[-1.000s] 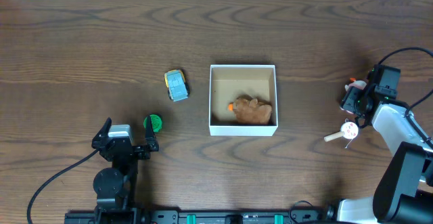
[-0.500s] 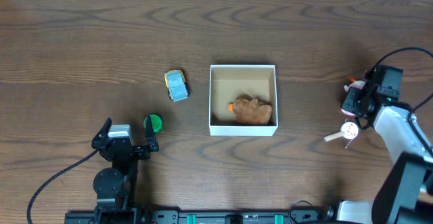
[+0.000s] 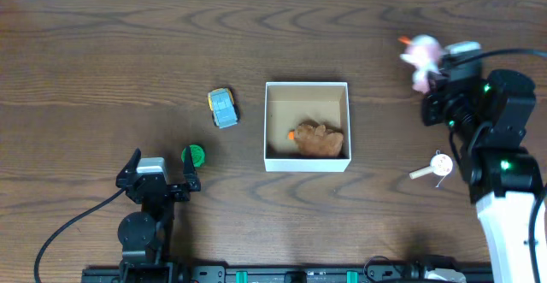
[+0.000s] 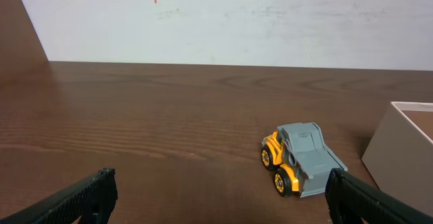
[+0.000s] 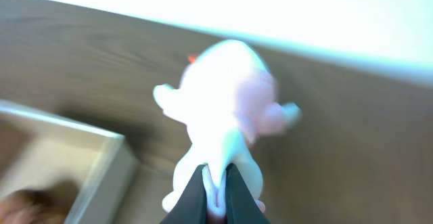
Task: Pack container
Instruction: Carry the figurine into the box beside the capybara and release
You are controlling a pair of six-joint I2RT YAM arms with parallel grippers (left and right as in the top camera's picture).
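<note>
Near left: left gripper (image 4: 216,200) idle above the counter (image 3: 85,61), jaws spread wide, nothing between them. Small green piece (image 3: 194,155) just beside its right finger. Near right: white-and-tan piece (image 3: 436,165) lying loose on the counter. Middle: container (image 3: 306,84) upright and open, brown plush (image 3: 320,140) with an orange bit inside, against the near wall. Left of the container, apart from it: yellow-and-grey toy car (image 3: 223,108) on its wheels. Far right: right gripper (image 5: 215,191) pinched narrow on the pink-and-white toy (image 3: 420,58), fingers clamping its lower end. Toy sits right of the container and beyond its far-right corner, not over it. Right wrist view blurred.
</note>
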